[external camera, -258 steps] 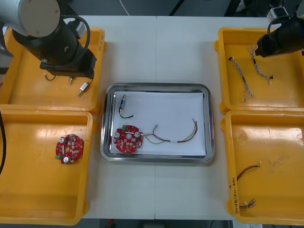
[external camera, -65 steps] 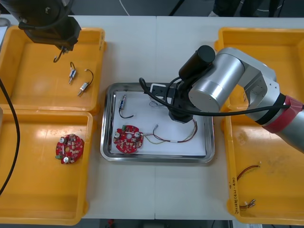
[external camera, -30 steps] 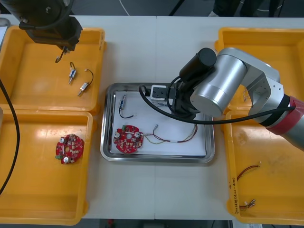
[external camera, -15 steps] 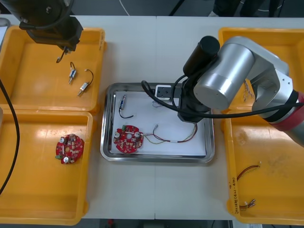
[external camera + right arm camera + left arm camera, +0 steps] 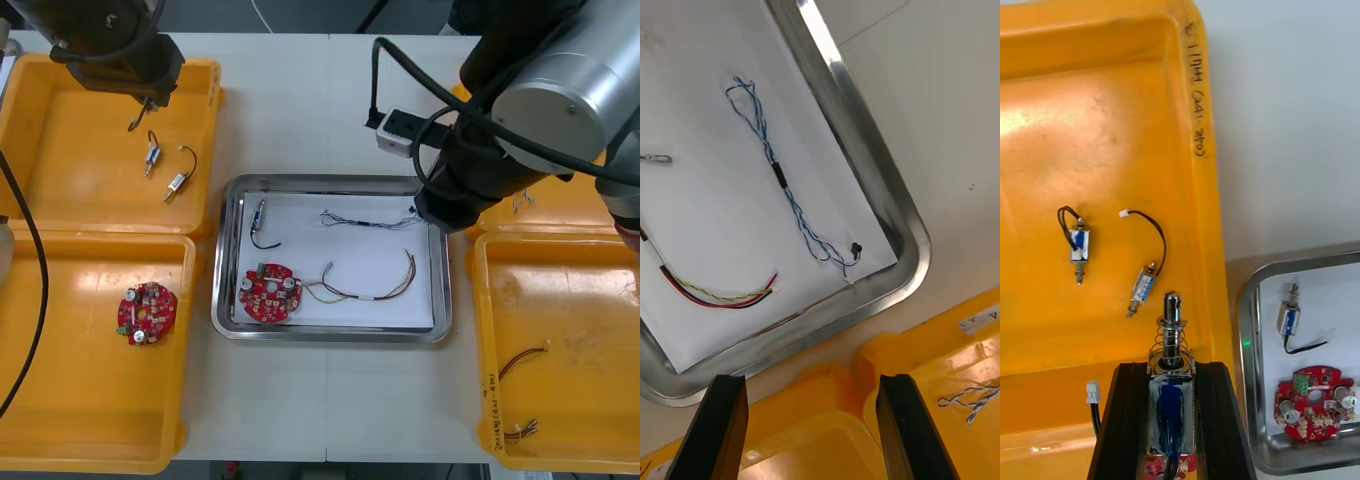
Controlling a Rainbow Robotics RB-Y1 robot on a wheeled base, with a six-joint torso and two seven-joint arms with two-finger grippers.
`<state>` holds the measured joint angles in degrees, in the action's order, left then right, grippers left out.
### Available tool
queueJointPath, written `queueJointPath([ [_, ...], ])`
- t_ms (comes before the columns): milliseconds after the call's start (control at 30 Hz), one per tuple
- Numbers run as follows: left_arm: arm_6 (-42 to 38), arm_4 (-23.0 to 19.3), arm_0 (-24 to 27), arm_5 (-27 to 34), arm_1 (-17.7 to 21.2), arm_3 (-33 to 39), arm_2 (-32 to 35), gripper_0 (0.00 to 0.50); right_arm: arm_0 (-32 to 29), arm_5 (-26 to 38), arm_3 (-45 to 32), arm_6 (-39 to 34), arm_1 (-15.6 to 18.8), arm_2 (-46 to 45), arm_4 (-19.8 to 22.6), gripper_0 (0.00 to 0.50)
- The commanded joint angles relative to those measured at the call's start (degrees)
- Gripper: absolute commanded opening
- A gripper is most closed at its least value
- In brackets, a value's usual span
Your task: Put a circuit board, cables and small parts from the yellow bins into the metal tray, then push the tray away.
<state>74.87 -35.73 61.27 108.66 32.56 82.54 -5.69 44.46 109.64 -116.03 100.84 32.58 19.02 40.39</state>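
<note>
Right gripper [image 5: 809, 394]: spread, empty, lifted to upper right. Blue and white cable [image 5: 368, 220]: now in metal tray [image 5: 330, 182]. Left gripper [image 5: 1169, 379]: pinching small metal part [image 5: 1172, 352].

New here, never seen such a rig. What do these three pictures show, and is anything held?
It is a two-armed robot. The front view looks down on a light table; the others come from wrist cameras. Yellow bins flank a metal tray, white inside, holding a round red circuit board, a twisted blue and white cable, a red and yellow cable and a small metal part. The left gripper, over the far left bin, is shut on a blue spring-topped metal part. The right gripper, open and empty, hangs beside the tray's far right corner.
</note>
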Motion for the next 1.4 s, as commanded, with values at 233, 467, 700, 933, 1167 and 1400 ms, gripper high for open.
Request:
queueJointPath([
  [233,-11.2,2.9,-0.2,1.3,-7.8,4.7,-0.3,0.001,-10.1,0.4,-10.2,-17.0,3.1,-11.9,0.6,0.500],
  [467,-12.4,5.9,-1.1,1.3,-11.2,5.0,-3.3,0.003,-16.4,0.4,-12.5,-22.8,5.7,-19.2,3.6,0.500],
  [700,-14.8,7.1,-3.7,-0.2,-13.6,4.9,-7.6,0.004,-22.9,0.4,-12.9,-23.0,7.1,-29.2,4.2,0.500],
  [933,-20.6,6.7,-6.0,-4.7,-14.5,4.9,-12.5,0.004,-28.8,0.4,-12.9,-21.7,7.8,-37.9,3.3,0.500],
  [1167,-23.3,6.5,-8.3,-9.3,-14.6,4.9,-17.0,0.003,-33.3,0.4,-12.9,-19.7,7.9,-43.5,2.7,0.500],
  [1400,-24.9,6.7,-10.1,-12.6,-14.6,4.9,-20.5,0.001,-38.4,0.4,-12.9,-18.7,7.9,-45.6,3.5,0.500],
])
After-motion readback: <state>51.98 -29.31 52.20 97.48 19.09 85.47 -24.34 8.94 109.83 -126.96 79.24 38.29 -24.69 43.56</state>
